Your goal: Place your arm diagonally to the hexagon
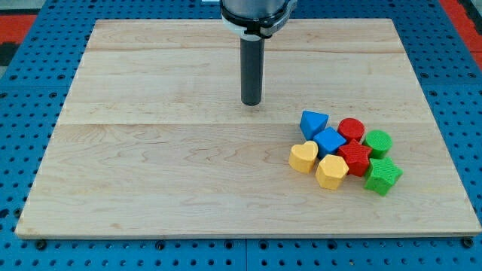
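Camera view: my tip (pixel 251 103) stands up-left of the yellow hexagon (pixel 331 172); hexagon's pointing unclear; no claw shows.

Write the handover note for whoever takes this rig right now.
My tip rests on bare board, touching no block, up and to the view's left of the cluster.
The yellow hexagon sits at the cluster's lower edge, beside the yellow heart, with the blue blocks and the red star just above it.
Done: nothing has been disturbed as far as the frame shows.
Left: bring my tip in close, diagonal to the hexagon; it is roughly diagonal already, but far off.
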Controlling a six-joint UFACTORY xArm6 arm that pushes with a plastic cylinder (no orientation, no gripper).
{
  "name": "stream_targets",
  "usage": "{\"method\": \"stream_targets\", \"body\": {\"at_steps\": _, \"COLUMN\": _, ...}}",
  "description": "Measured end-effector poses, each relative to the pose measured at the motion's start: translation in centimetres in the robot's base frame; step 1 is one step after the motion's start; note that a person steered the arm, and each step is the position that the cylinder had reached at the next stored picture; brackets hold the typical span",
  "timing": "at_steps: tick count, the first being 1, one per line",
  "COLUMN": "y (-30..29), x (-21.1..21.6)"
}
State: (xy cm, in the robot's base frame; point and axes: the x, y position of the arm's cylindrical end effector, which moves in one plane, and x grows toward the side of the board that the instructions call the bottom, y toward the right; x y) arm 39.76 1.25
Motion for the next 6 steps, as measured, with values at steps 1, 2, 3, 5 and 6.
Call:
{"method": "stream_targets", "body": {"at_steps": 1, "y": 0.00, "x": 0.00}}
{"method": "stream_targets", "body": {"at_steps": 2, "y": -0.03, "x": 0.00}}
{"method": "stream_targets", "body": {"at_steps": 3, "y": -0.03, "x": 0.00}}
{"method": "stream_targets", "body": {"at_steps": 5, "y": -0.45, "x": -0.32}}
{"method": "stream_targets", "body": {"at_steps": 6, "y": -0.33, "x": -0.40}}
